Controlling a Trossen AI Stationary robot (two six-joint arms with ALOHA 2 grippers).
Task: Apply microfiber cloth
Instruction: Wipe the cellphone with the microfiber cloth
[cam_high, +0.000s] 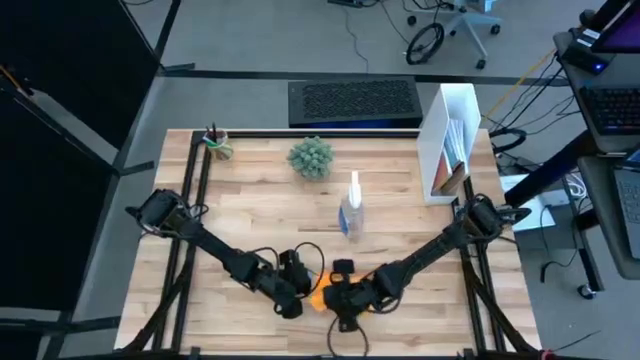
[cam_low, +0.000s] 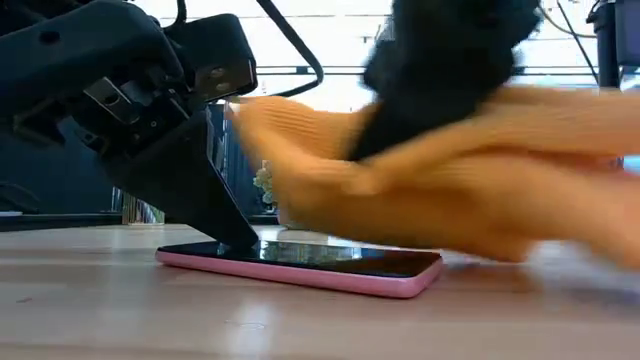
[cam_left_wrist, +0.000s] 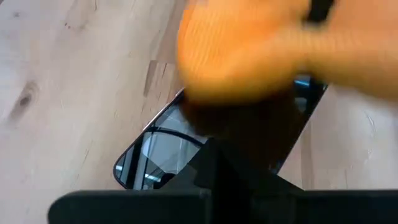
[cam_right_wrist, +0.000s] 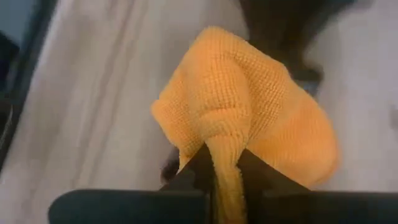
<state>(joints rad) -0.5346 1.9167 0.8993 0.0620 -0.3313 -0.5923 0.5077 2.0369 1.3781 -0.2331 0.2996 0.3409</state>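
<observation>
My right claw (cam_right_wrist: 225, 163) is pinched tight on a fold of the soft bright orange microfiber cloth (cam_right_wrist: 249, 106); in the right wrist view the fabric runs up between the two dark fingers and balloons out beyond them. The cloth hangs bunched from that grip, low over the pale wooden table (cam_high: 250, 200) near its front edge, and it lies over the far end of the flat black-screened smartphone in its pink case (cam_low: 300, 265). From table height the cloth (cam_low: 430, 180) droops to about the level of the glass; whether it actually presses on the screen there I cannot tell, since its lower edge is smeared.

My left claw (cam_low: 235, 238) is down on the near end of the phone, a dark fingertip resting on the glass as if to pin it. How far those fingers stand apart I cannot tell.

I judge the wiping itself to be the step in hand: the cloth is gripped and brought to the screen, and the phone is braced. The next move calls for me to press the wad flat onto the glass and draw it along the length of the screen, keeping the left claw's hold firm so the phone does not skid, and stopping short of my own left fingertip.

The clear spray bottle with the blue label (cam_high: 351, 212) stands further back on the table, well apart.
</observation>
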